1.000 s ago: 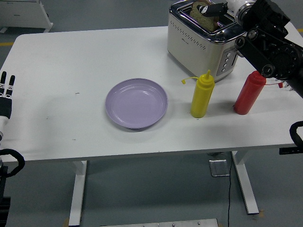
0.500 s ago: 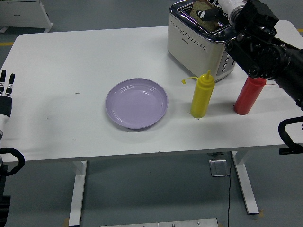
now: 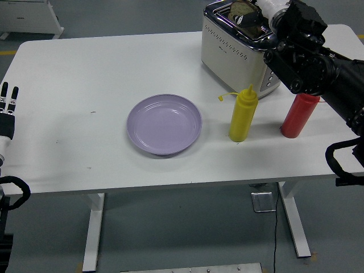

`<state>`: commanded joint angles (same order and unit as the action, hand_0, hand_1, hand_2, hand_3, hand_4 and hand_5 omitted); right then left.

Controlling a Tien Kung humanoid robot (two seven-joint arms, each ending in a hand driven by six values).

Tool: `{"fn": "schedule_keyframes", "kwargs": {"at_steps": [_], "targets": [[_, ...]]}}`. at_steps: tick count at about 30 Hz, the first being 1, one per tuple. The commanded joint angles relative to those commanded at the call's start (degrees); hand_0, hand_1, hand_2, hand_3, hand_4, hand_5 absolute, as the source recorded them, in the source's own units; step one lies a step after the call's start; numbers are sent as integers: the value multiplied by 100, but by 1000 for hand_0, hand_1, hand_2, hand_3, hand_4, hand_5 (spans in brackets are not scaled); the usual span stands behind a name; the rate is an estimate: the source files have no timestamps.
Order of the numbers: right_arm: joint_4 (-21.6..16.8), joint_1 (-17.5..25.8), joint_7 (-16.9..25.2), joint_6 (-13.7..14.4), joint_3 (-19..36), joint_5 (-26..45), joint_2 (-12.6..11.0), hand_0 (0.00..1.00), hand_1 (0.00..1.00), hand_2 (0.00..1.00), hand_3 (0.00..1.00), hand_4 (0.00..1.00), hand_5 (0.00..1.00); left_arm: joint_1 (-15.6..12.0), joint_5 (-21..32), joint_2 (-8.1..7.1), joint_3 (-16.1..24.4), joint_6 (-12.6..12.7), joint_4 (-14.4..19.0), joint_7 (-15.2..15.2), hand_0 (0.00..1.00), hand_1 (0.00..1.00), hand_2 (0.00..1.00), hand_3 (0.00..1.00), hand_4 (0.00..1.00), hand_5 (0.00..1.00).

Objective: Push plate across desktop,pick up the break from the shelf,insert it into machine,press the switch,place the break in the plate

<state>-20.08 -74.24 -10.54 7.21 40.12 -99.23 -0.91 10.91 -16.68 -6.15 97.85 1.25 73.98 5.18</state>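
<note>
The slice of bread (image 3: 243, 11), brown and rough-crusted, stands partly sunk in the top slot of the toaster (image 3: 236, 51), its rounded upper edge above the opening. My right robot hand (image 3: 263, 12) reaches over that slot from the right with dark fingers against the slice; they seem to pinch it, though my bulky black forearm hides most of the hold, so I cannot tell for sure. The toaster is a boxy, rounded machine of brushed metal with a perforated cream side panel and a column of small buttons on its end face, and it stands at the far right of the white tabletop (image 3: 85, 74).

Nearer me, just in front of the toaster, stands a yellow squeeze bottle (image 3: 243, 116) of smooth plastic with a tapered nozzle. Beside it to the right stands a red squeeze bottle (image 3: 298, 115), its top hidden behind my arm. Well apart to the left, a round lilac plate (image 3: 164, 124) with a shallow raised rim lies flat.

My left robot hand (image 3: 7, 108) hovers above the tabletop's left edge, fingers straight and relaxed, holding nothing.
</note>
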Motion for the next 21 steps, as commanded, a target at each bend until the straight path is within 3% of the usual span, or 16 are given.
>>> {"fn": "schedule_keyframes", "kwargs": {"at_steps": [2, 13, 21], "targets": [[61, -17, -25, 27, 13, -50, 30, 470, 538, 564, 679, 714, 280, 14, 0, 1, -9, -1, -1, 0, 853, 915, 910, 797, 656, 998], [279, -22, -137, 190, 93, -119, 91, 450, 524, 557, 677, 707, 271, 59, -1, 4, -15, -5, -6, 3, 854, 915, 910, 797, 655, 998], [228, -21, -44, 188, -8, -61, 91, 371, 457, 516, 652, 684, 237, 63, -1, 6, -12, -4, -11, 2, 854, 915, 907, 793, 656, 998]]}}
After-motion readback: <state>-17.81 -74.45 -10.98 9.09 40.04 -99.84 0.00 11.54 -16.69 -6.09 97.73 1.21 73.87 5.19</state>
